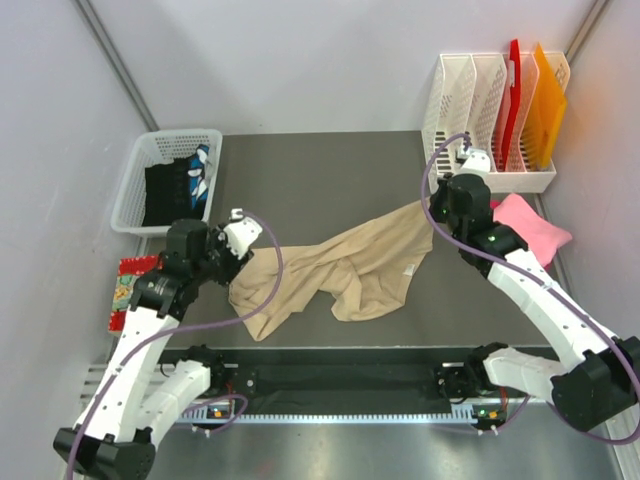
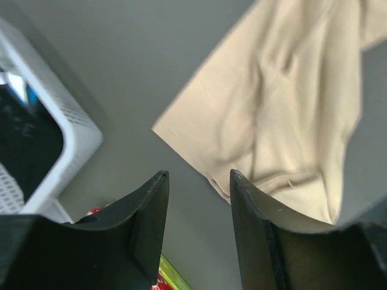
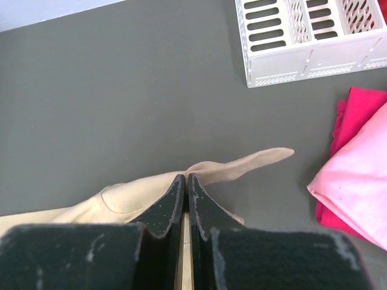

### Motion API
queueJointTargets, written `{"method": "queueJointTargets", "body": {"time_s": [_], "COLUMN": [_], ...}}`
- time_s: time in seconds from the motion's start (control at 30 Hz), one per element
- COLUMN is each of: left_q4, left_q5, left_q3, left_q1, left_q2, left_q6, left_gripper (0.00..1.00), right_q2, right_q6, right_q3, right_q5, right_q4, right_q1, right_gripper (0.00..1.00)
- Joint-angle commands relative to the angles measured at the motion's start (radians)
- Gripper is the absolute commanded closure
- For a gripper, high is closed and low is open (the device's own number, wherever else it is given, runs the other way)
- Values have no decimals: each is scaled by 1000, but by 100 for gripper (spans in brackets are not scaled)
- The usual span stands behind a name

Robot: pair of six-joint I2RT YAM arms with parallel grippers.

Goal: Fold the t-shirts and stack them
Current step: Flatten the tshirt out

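Observation:
The tan t-shirt (image 1: 350, 265) lies crumpled across the middle of the dark table. One corner is drawn up and to the right. My right gripper (image 1: 430, 210) is shut on that corner; in the right wrist view the cloth (image 3: 242, 166) is pinched between the closed fingertips (image 3: 186, 179). The pink t-shirt (image 1: 535, 228) lies folded at the right, beside the right arm, and its edge (image 3: 357, 175) shows in the right wrist view. My left gripper (image 1: 232, 262) hovers by the tan shirt's left end. It stands open (image 2: 196, 181) with nothing between its fingers, and the shirt's edge (image 2: 290, 103) is just beyond them.
A white mesh basket (image 1: 135, 175) with dark items stands at the back left, its corner (image 2: 72, 139) close to the left gripper. A white slotted rack (image 1: 480, 100) with red and orange sheets stands at the back right. A red packet (image 1: 130, 285) lies at the table's left edge.

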Motion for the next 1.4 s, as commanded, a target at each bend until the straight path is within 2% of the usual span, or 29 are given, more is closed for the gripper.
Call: {"method": "queueJointTargets", "body": {"time_s": [0.0, 0.07, 0.2, 0.3, 0.53, 0.73, 0.93, 1.37], "left_q4": [269, 399, 461, 487, 549, 578, 557, 527], "left_q5": [-151, -230, -294, -281, -267, -261, -226, -187], "left_q3": [-39, -68, -64, -45, -22, -1, 34, 90], "left_q1": [4, 10, 17, 43, 107, 116, 125, 161], "left_q2": [176, 271, 542, 633, 683, 762, 836, 957], "left_q6": [-95, -120, -149, -158, -186, -194, -206, -201], "left_gripper": [53, 59, 63, 62, 61, 59, 55, 54], "right_q2": [-27, -21, -17, -20, -4, -15, -17, -18], "right_q6": [-23, -23, -21, -23, -23, -21, -24, -24], "right_q3": [-10, -14, -22, -33, -34, -36, -39, -42], "right_q5": [-9, -14, -25, -29, -46, -52, -51, -52], "right_q4": [58, 65, 72, 79, 87, 87, 87, 87], "right_q1": [-18, -18, -21, -23, -23, -23, -21, -21], "right_gripper": [100, 100, 100, 100, 100, 100, 100, 100]}}
